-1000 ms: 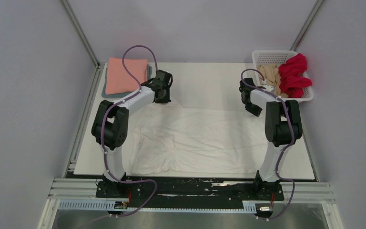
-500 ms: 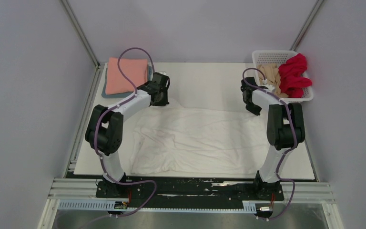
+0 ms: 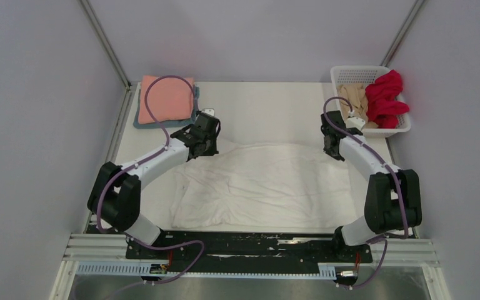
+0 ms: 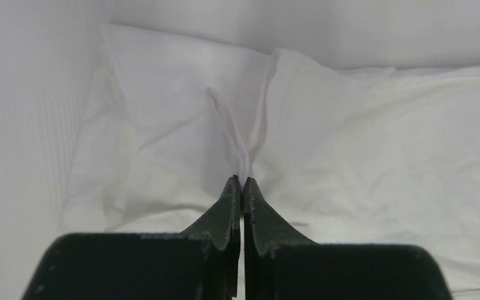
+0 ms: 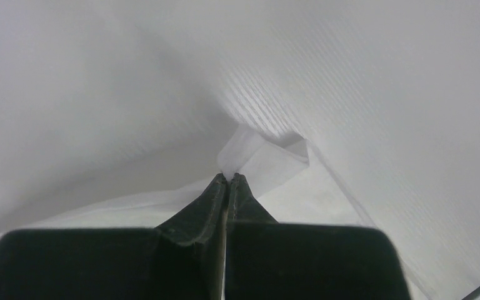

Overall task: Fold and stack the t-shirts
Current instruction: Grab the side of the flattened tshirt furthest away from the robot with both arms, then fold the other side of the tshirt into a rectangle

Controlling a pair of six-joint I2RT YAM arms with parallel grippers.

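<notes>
White t-shirt (image 3: 269,184) spread flat, left of and nearer than basket (image 3: 350,74); long axis left-right. Left gripper (image 4: 239,182) pinched tight on cloth at far corner remote from basket. Right gripper (image 5: 227,177) pinched tight on far corner closest to basket. Free hem lies nearer still; judged fold direction: far edge drawn toward it.

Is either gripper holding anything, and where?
Both grip the white t-shirt: left gripper a fold near its far left corner, right gripper its far right corner.

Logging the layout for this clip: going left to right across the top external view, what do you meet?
Salmon pink t-shirt → left gripper → white t-shirt → right gripper → beige t-shirt → red t-shirt
</notes>
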